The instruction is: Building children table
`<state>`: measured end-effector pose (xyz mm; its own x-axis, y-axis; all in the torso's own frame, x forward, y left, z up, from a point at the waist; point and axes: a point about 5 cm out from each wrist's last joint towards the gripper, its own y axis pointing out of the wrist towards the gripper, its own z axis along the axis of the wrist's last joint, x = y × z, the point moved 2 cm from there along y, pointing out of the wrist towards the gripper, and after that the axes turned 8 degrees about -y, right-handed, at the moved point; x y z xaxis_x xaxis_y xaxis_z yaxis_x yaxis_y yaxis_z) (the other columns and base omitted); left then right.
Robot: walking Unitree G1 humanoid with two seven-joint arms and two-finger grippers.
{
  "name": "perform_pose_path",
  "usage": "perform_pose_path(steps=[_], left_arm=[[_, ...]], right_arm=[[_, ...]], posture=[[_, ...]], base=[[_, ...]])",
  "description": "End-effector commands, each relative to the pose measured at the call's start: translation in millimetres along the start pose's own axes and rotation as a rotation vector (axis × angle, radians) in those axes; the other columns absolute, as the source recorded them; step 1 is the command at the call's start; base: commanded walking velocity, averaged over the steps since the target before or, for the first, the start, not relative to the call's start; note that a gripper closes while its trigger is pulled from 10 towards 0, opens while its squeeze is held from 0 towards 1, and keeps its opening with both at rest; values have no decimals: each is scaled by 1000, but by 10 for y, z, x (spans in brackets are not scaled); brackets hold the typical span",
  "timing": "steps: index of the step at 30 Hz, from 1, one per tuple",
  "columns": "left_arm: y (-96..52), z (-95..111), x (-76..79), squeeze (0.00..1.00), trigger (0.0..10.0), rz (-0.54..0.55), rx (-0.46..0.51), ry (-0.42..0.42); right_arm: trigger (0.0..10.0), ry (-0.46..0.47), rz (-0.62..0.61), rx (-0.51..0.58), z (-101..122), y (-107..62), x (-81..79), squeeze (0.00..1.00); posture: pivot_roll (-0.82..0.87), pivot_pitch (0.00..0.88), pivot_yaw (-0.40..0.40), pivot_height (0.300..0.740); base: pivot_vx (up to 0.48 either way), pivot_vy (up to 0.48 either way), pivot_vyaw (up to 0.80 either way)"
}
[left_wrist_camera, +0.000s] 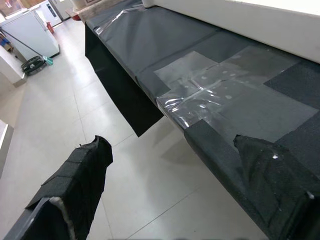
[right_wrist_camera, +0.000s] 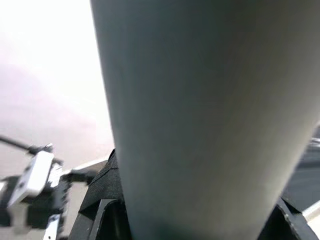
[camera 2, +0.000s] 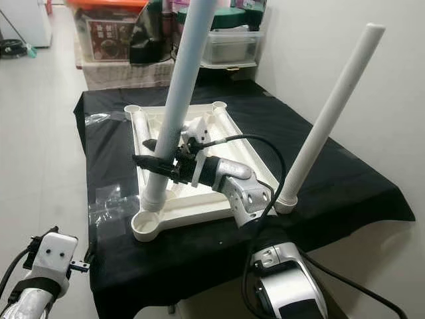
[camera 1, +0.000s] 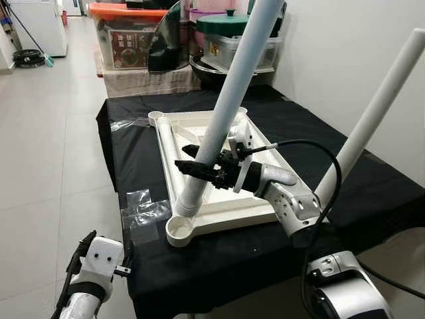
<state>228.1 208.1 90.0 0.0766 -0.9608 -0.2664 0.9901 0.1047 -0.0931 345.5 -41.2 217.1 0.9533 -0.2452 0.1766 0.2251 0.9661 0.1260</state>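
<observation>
White legs (camera 1: pixel 232 100) and tabletop (camera 1: pixel 219 206), black cloth (camera 1: pixel 312 146).

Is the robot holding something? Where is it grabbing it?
Yes. The right gripper is shut on the white leg, low on its shaft, just above the tabletop's corner socket. The left gripper holds nothing.

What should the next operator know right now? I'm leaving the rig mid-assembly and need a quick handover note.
Right gripper: shut on the near-left leg, which is tilted just above the near-left corner socket of the upturned white tabletop.
Left gripper: open, idle below the edge of the black-covered table.
Done: near-right leg stands in its corner.
Left: straighten and seat the held leg; the two far sockets have no legs yet.
</observation>
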Motion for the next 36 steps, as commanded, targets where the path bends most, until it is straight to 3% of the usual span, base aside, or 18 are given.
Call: perform_pose_path(steps=[1, 13, 21, 27, 36], left_arm=[[-14, -79, -23, 0, 10000, 11, -32, 1], [9, -77, -25, 0, 10000, 20, -28, -4], [5, -77, -15, 0, 10000, 18, -27, -6], [3, -79, 1, 0, 10000, 11, -28, -9], [17, -77, 21, 0, 10000, 1, -27, -10]], right_arm=[[0, -11, 31, -16, -57, 37, -43, 0], [0, -18, 114, -74, -258, 175, -134, 0], [0, -23, 110, -87, -288, 176, -120, 0], [0, -29, 71, -118, -323, 134, -13, 0], [0, 10, 153, -174, -436, -8, -76, 0]], posture=[[137, 0, -121, 740], [156, 0, -132, 740], [156, 0, -132, 740], [154, 0, -131, 740], [146, 0, -130, 740]], base=[[0, 0, 0], [0, 0, 0], [0, 0, 0], [0, 0, 0], [0, 0, 0]])
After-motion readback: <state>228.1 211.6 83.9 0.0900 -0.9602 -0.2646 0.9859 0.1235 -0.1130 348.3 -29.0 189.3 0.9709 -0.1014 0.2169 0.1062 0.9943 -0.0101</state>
